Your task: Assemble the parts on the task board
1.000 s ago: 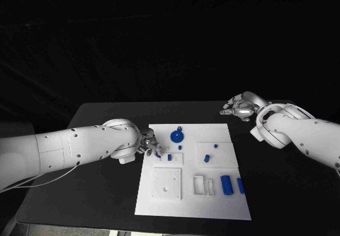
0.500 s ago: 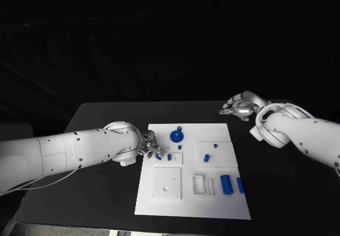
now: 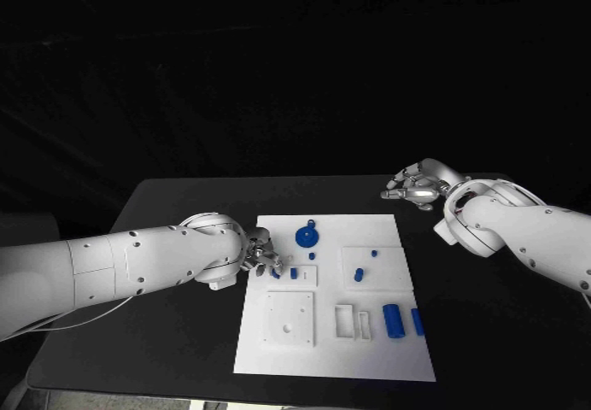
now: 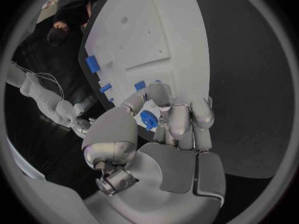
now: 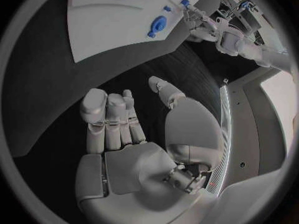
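Observation:
The white task board [image 3: 370,359] lies in the middle of the black table. My left hand [image 3: 258,254] hovers at the board's left edge and pinches a small blue part [image 3: 273,272] between thumb and fingers; the left wrist view shows the round blue part on the board behind the curled fingers [image 4: 181,119]. Right beside it, another small blue part [image 3: 293,273] stands in a square block. A round blue part [image 3: 308,235] lies further back on the board. My right hand [image 3: 415,186] hangs over the bare table beyond the board's far right corner, fingers [image 5: 112,119] apart and holding nothing.
Two blue cylinders [image 3: 393,320] lie near the board's right edge, beside white slotted frames [image 3: 354,322]. Small blue pieces [image 3: 359,274] stand on the right-hand block. A square plate with holes [image 3: 290,319] sits front left. Black table [image 3: 160,342] surrounds the board.
My left hand has sunk slightly toward the board's left edge with the blue part still pinched. The right hand has stayed put.

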You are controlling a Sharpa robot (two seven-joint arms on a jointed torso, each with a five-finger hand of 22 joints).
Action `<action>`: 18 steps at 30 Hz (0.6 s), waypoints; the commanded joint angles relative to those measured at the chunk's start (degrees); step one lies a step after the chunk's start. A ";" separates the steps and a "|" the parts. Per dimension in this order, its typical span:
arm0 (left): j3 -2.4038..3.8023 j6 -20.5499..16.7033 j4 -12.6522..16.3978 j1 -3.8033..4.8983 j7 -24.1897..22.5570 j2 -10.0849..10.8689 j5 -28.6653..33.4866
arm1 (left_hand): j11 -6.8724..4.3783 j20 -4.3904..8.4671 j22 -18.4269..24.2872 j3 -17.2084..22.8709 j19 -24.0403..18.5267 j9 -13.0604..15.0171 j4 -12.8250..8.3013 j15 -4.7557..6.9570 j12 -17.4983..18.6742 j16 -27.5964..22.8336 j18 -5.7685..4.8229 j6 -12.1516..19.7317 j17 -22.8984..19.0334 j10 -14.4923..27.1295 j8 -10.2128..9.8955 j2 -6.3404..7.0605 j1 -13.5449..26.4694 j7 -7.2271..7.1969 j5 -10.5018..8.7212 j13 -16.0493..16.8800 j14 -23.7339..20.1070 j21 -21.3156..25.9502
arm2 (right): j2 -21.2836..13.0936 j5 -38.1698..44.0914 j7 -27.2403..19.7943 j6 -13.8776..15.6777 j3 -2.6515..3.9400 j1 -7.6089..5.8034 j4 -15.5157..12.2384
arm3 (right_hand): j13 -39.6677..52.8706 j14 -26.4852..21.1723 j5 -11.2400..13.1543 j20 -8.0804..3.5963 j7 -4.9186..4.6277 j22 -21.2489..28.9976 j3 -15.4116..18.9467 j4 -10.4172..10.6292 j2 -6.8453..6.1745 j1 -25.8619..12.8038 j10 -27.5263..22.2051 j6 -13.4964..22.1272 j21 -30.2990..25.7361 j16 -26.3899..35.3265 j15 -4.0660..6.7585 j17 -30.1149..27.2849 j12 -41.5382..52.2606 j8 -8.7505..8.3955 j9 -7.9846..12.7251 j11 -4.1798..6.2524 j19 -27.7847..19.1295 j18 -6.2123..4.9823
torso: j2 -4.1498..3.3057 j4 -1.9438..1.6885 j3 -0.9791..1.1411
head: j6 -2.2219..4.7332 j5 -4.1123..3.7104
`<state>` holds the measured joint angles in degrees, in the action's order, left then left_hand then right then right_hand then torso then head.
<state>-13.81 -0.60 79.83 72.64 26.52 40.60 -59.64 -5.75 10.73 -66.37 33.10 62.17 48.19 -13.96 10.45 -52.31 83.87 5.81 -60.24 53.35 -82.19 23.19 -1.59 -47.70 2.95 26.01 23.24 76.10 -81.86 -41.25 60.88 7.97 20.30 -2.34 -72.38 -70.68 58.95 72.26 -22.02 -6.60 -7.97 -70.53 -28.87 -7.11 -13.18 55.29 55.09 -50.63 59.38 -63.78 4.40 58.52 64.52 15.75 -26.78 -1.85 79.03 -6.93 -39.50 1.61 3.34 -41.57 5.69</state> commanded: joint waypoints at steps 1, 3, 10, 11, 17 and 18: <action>-0.02 -0.32 0.12 -0.08 -0.41 -0.09 -0.66 | 0.11 2.71 -0.06 0.36 -0.04 5.39 0.04 0.25 -0.29 0.21 5.90 -8.49 0.01 0.25 1.00 -0.54 -0.12 -3.22 0.20 -0.06 0.11 -0.19 | 0.02 -0.08 -0.57 -0.73 0.03 0.03 0.00 | -0.07 0.16 -0.22 -0.28 -0.34 0.09 0.29 -0.16 0.50 0.10 -0.24 0.08 -0.36 0.28 0.08 -0.06 -0.16 -0.11 0.02 0.01 -0.15 -8.07 | 0.01 0.03 0.02 | -0.06 0.02; -0.02 0.06 0.18 -0.08 -0.36 -0.07 -0.69 | 0.11 2.72 -0.06 0.38 -0.04 5.42 0.03 0.25 -0.30 0.21 5.90 -8.48 -0.03 0.25 1.00 -0.56 -0.13 -3.22 0.21 -0.06 0.10 -0.20 | 0.02 -0.12 -0.58 -0.75 0.03 0.03 0.02 | -0.07 0.16 -0.23 -0.28 -0.34 0.10 0.29 -0.16 0.50 0.09 -0.24 0.08 -0.36 0.28 0.08 -0.06 -0.16 -0.11 0.02 0.01 -0.15 -8.07 | 0.00 0.03 0.01 | -0.07 0.03; -0.02 1.73 0.34 -0.08 -0.13 -0.03 -0.69 | 0.27 2.67 -0.02 0.13 -0.17 5.93 0.81 0.28 -0.52 0.15 5.91 -8.30 -0.61 0.48 0.70 0.18 0.62 -3.16 -0.88 -0.30 -0.12 -0.19 | 0.01 -0.15 -0.63 -0.79 0.03 0.07 0.07 | -0.10 0.15 -0.24 -0.27 -0.35 0.10 0.31 -0.16 0.49 0.07 -0.25 0.09 -0.36 0.29 0.08 -0.06 -0.15 -0.12 0.02 0.00 -0.15 -8.07 | 0.00 -0.01 0.02 | -0.17 -0.05; -0.02 2.02 0.34 -0.08 -0.06 -0.03 -0.69 | 0.29 2.66 -0.01 0.08 -0.19 6.00 1.01 0.28 -0.55 0.15 5.91 -8.29 -0.67 0.51 0.63 0.36 0.76 -3.15 -1.09 -0.35 -0.14 -0.19 | 0.02 -0.15 -0.66 -0.80 0.03 0.10 0.06 | -0.10 0.15 -0.24 -0.27 -0.35 0.10 0.31 -0.16 0.49 0.07 -0.25 0.09 -0.36 0.29 0.08 -0.06 -0.15 -0.12 0.02 0.00 -0.15 -8.07 | 0.00 -0.02 0.03 | -0.17 -0.04; -0.02 2.48 0.31 -0.09 0.08 -0.06 -0.69 | 0.31 2.65 0.10 -0.39 -0.32 6.49 2.90 0.32 -0.75 0.07 6.02 -8.32 -1.41 0.69 0.02 2.64 2.02 -3.13 -3.74 -0.79 -0.39 -0.15 | 0.07 -0.16 -0.74 -0.80 0.03 0.17 0.11 | -0.12 0.15 -0.26 -0.26 -0.35 0.10 0.32 -0.16 0.49 0.06 -0.26 0.09 -0.36 0.31 0.08 -0.06 -0.15 -0.12 0.02 0.00 -0.16 -8.07 | 0.00 -0.02 0.03 | -0.21 -0.02; -0.02 2.54 0.29 -0.09 0.12 -0.05 -0.69 | 0.30 2.66 0.11 -0.47 -0.35 6.60 3.18 0.33 -0.80 0.10 6.06 -8.35 -1.43 0.72 -0.10 3.01 2.23 -3.14 -4.69 -0.89 -0.38 -0.15 | 0.08 -0.18 -0.75 -0.81 0.03 0.18 0.12 | -0.13 0.15 -0.26 -0.26 -0.35 0.10 0.32 -0.16 0.49 0.06 -0.27 0.09 -0.36 0.31 0.08 -0.06 -0.15 -0.13 0.02 0.00 -0.16 -8.07 | 0.00 -0.02 0.02 | -0.21 -0.02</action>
<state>-13.82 0.32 79.97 72.63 26.68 40.65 -60.02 -5.34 10.86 -66.34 32.67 62.03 54.99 -10.99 10.58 -52.97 83.87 6.23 -62.61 51.97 -81.97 23.57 0.43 -45.71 2.09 21.86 22.41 75.79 -81.85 -41.21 60.75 7.86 20.12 -2.34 -72.24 -70.57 58.89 72.26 -22.02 -6.59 -7.93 -70.47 -28.87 -7.11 -13.18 55.29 55.10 -50.66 59.38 -63.79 4.40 58.53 64.52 15.75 -26.78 -1.85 79.04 -6.93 -39.49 1.60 3.37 -41.76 5.69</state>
